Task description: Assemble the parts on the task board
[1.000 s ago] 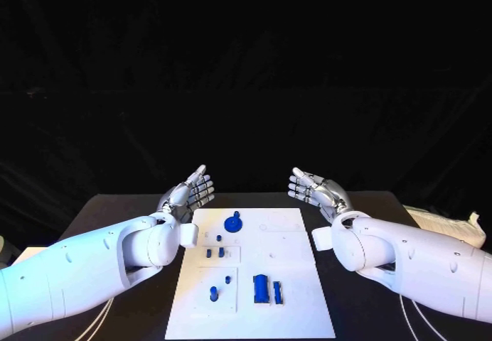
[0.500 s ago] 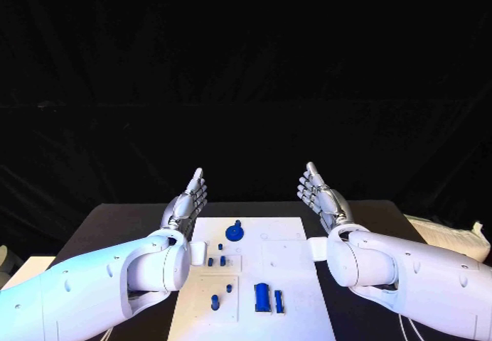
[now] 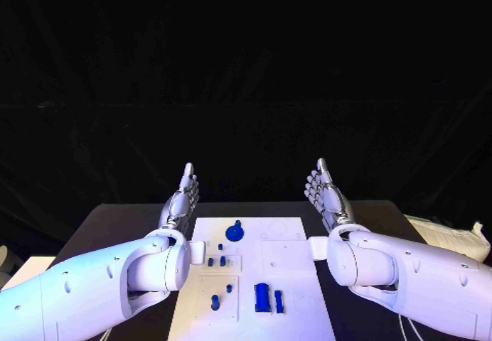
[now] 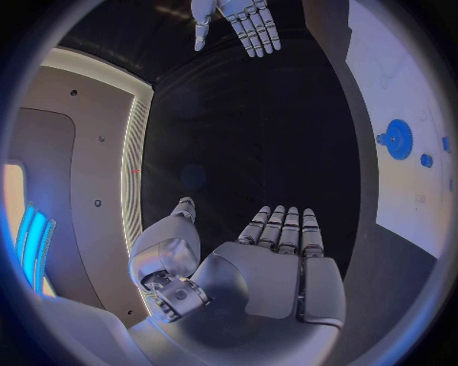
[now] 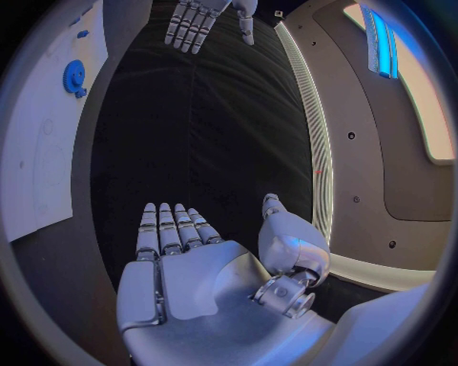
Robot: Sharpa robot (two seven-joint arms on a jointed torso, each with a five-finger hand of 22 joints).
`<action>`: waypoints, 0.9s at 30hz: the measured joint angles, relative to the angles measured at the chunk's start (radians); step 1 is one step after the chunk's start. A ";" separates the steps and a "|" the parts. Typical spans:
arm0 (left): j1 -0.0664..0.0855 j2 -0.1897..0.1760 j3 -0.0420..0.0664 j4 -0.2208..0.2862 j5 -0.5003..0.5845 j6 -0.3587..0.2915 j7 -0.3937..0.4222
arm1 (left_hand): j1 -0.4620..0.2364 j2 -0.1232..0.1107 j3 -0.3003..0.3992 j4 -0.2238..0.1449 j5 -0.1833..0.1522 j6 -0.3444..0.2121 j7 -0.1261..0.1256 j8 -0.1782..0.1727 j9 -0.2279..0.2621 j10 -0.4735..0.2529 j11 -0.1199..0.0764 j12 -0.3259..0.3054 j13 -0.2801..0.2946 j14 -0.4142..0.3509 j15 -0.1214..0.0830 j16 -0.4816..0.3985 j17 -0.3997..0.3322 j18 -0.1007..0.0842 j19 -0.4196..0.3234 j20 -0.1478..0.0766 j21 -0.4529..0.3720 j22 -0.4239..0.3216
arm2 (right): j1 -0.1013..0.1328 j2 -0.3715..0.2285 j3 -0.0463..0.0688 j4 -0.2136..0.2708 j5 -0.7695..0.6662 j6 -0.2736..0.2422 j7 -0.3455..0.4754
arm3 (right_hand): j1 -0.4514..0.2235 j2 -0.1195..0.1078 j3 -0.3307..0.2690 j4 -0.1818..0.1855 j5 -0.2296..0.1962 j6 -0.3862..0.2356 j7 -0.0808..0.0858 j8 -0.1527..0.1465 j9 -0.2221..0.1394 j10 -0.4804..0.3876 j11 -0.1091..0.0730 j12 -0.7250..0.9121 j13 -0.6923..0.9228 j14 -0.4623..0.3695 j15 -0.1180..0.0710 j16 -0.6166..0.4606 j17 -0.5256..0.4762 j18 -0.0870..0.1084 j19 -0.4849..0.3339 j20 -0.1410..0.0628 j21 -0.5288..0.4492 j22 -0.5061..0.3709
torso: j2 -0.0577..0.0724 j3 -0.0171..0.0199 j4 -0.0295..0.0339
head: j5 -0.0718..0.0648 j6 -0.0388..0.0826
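The white task board point(image 3: 287, 284) lies in the middle of the black table. On it sit a blue gear point(image 3: 234, 232), several small blue pegs point(image 3: 216, 261) and two upright blue blocks point(image 3: 262, 297) nearer me. My left hand point(image 3: 181, 199) is raised above the board's far left corner, fingers straight and together, holding nothing. My right hand point(image 3: 325, 192) mirrors it above the far right corner, also empty. In the left wrist view my flat left hand point(image 4: 272, 267) faces the right hand point(image 4: 233, 23), with the gear point(image 4: 399, 139) off to one side. The right wrist view shows my right hand point(image 5: 186, 267), the left hand point(image 5: 201, 19) and the gear point(image 5: 73, 76).
A pale crumpled sheet point(image 3: 446, 231) lies on the table's right edge. A pale object point(image 3: 20, 270) sits at the left edge. Black cloth hangs behind the table.
Both hands have risen and turned more upright, fingers straightening to point up. The camera has also shifted, so the board sits lower in the picture.
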 measured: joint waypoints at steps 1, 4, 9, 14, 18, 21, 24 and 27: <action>0.000 0.000 0.000 0.000 0.000 -0.001 0.000 | -0.008 0.000 -0.003 -0.002 0.000 -0.006 -0.001 0.000 0.000 -0.007 0.000 0.000 0.000 -0.006 0.000 0.000 0.000 0.000 -0.003 0.002 0.000 -0.002 | 0.000 0.000 0.000 0.000 0.001 -0.001 0.000 | -0.008 0.000 0.000 0.000 0.000 -0.006 0.001 0.000 0.000 -0.007 0.000 0.000 0.000 -0.007 0.000 0.000 0.000 0.000 -0.009 0.000 0.000 0.000 | 0.000 0.0000 0.0000 | 0.000 0.000; 0.000 0.000 0.000 0.000 -0.002 -0.003 0.001 | -0.031 0.001 -0.007 0.001 0.000 -0.021 0.000 0.000 0.000 -0.025 0.000 0.000 0.000 -0.021 0.001 0.000 0.000 0.000 -0.018 0.000 0.000 -0.007 | 0.000 0.000 0.000 0.000 0.002 -0.002 0.001 | -0.032 -0.001 -0.003 -0.003 0.000 -0.024 0.001 0.000 0.000 -0.027 0.000 0.000 0.000 -0.028 0.000 0.000 0.000 0.000 -0.027 -0.001 0.000 0.000 | 0.000 0.0000 0.0000 | 0.000 0.000; 0.000 0.000 0.000 0.000 -0.003 -0.005 0.002 | -0.064 0.000 -0.009 -0.001 0.000 -0.046 -0.001 0.000 0.000 -0.050 0.000 0.000 0.000 -0.045 0.000 0.000 0.000 0.000 -0.049 -0.001 0.000 -0.011 | 0.000 0.000 0.000 0.000 0.003 -0.003 0.002 | -0.092 -0.001 -0.003 -0.003 0.000 -0.063 -0.001 0.000 0.000 -0.075 0.000 0.000 0.000 -0.079 0.000 0.000 -0.001 -0.015 -0.073 -0.001 0.000 0.000 | 0.000 -0.0001 0.0000 | 0.000 0.000; 0.000 0.000 0.000 0.000 -0.004 -0.006 0.003 | -0.085 0.001 -0.015 -0.001 0.000 -0.063 -0.001 0.000 0.000 -0.066 -0.002 0.000 0.000 -0.074 0.000 0.000 0.000 0.000 -0.088 -0.002 0.000 -0.012 | 0.000 0.000 0.000 0.000 0.004 -0.005 0.002 | -0.211 -0.001 -0.003 -0.003 0.000 -0.153 0.000 0.000 0.000 -0.175 0.000 0.000 -0.001 -0.185 0.000 0.000 0.000 -0.015 -0.173 -0.001 0.000 0.000 | 0.000 -0.0001 0.0000 | 0.000 0.000; 0.000 0.000 0.000 0.000 -0.004 -0.007 0.004 | -0.200 0.000 -0.015 -0.001 0.000 -0.152 -0.001 0.000 0.000 -0.161 0.000 0.000 0.000 -0.145 0.000 0.000 0.000 0.000 -0.123 -0.002 0.000 -0.013 | 0.000 0.000 0.000 0.000 0.004 -0.005 0.003 | -0.216 -0.001 -0.003 -0.003 0.000 -0.153 0.000 0.000 -0.001 -0.175 0.000 0.000 -0.001 -0.185 0.000 0.000 0.000 -0.015 -0.173 -0.001 0.000 0.000 | 0.000 -0.0001 0.0000 | 0.000 0.000; 0.000 0.000 0.000 0.000 -0.004 -0.007 0.004 | -0.204 0.000 -0.015 -0.001 0.000 -0.152 -0.001 0.000 0.000 -0.161 0.000 0.000 0.000 -0.145 0.000 0.000 0.000 0.000 -0.123 -0.002 0.000 -0.013 | 0.000 0.000 0.000 0.000 0.004 -0.005 0.003 | -0.217 0.000 -0.003 -0.003 0.000 -0.153 0.000 0.000 -0.001 -0.175 0.000 0.000 -0.001 -0.185 0.000 0.000 0.000 -0.015 -0.173 -0.001 0.000 0.000 | 0.000 -0.0001 0.0000 | 0.000 0.000; 0.000 0.000 0.000 0.000 -0.004 -0.007 0.004 | -0.204 0.000 -0.015 -0.001 0.000 -0.152 -0.001 0.000 0.000 -0.161 0.000 0.000 0.000 -0.145 0.000 0.000 0.000 0.000 -0.123 -0.002 0.000 -0.013 | 0.000 0.000 0.000 0.000 0.004 -0.005 0.003 | -0.217 0.000 -0.003 -0.003 0.000 -0.153 0.000 0.000 -0.001 -0.175 0.000 0.000 -0.001 -0.185 0.000 0.000 0.000 -0.015 -0.173 -0.001 0.000 0.000 | 0.000 -0.0001 0.0000 | 0.000 0.000; 0.000 0.000 0.000 0.000 -0.004 -0.007 0.004 | -0.204 0.000 -0.015 -0.001 0.000 -0.152 -0.001 0.000 0.000 -0.161 0.000 0.000 0.000 -0.145 0.001 0.000 0.000 0.000 -0.123 -0.002 0.000 -0.013 | 0.000 0.000 0.000 0.000 0.005 -0.005 0.003 | -0.217 0.000 -0.003 -0.003 0.000 -0.153 0.000 0.000 -0.001 -0.175 0.000 0.000 -0.001 -0.185 0.000 0.000 0.000 -0.015 -0.173 -0.001 0.000 0.000 | 0.000 -0.0001 0.0000 | 0.000 0.000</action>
